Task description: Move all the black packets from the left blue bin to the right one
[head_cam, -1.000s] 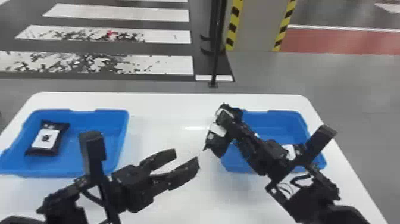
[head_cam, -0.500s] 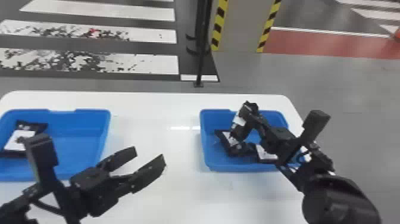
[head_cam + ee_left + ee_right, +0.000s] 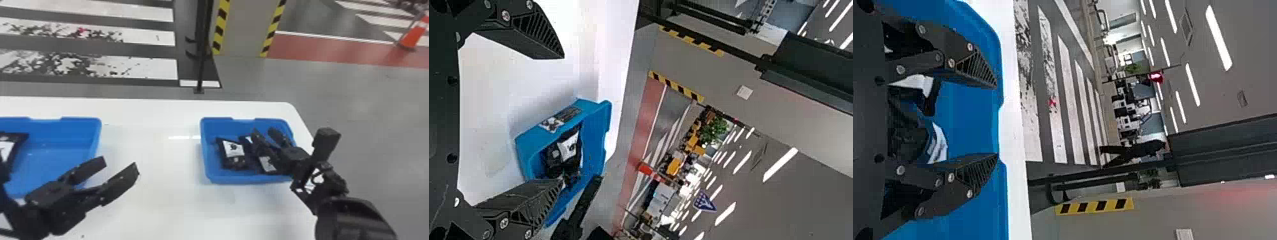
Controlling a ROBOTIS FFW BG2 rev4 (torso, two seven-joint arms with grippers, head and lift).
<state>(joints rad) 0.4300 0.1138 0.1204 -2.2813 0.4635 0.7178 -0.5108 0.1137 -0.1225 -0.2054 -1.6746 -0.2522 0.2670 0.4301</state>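
Under the open, empty right tool (image 3: 263, 131), white-labelled black packets (image 3: 233, 148) sit delivered in the blue plastic right bin (image 3: 223, 178), while one packet (image 3: 12, 146) awaits transfer in the blue left bin (image 3: 96, 131) by the open, empty left tool (image 3: 119, 164).

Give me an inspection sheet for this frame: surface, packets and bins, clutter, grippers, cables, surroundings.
Surface: white table, two blue bins on it.
Left bin: a black packet with a white label, partly cut off by the view's edge.
Right bin: several black packets; overlap prevents a sure count.
Clutter: nothing seen.
Left gripper: fingers apart, near the left bin.
Right gripper: fingers apart, at the packets in the right bin.
Cables: thin dark loop by the right arm's wrist, probably a cable.
Surroundings: black post, striped floor, orange cone.
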